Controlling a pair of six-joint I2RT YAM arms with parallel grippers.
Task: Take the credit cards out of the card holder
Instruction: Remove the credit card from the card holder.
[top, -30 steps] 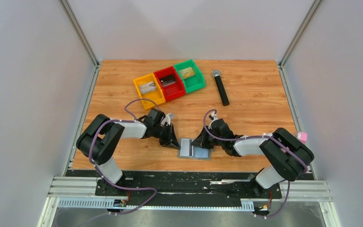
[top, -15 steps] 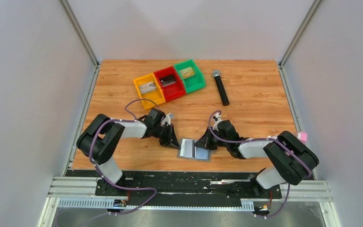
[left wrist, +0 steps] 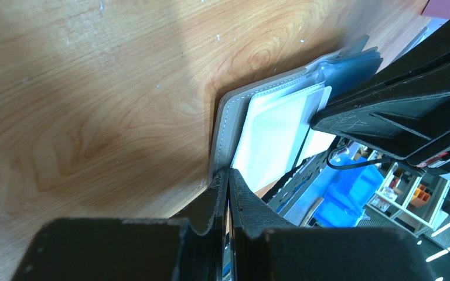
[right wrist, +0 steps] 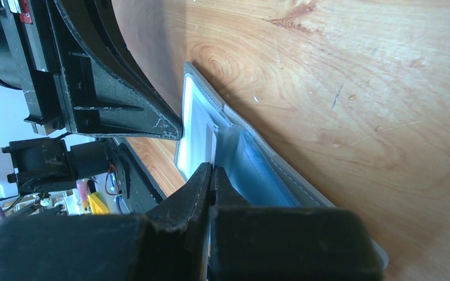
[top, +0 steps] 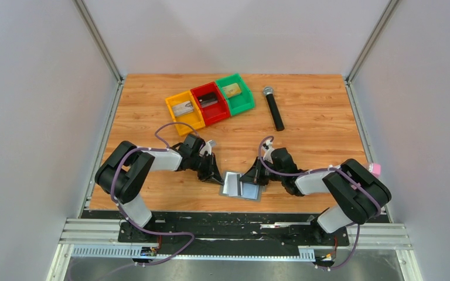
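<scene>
Tabletop carries the card holder, lying open near the front edge between both arms, long axis left to right, fold running front to back. Left gripper pinches its raised left panel's edge. Right gripper, clenched, pinches the edge of the raised middle flap.

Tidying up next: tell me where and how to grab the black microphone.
Grip the microphone at mid-handle, coming from straight above and closing across its narrow width. It lies flat on the table, long and slim, with bare wood on both sides.
</scene>
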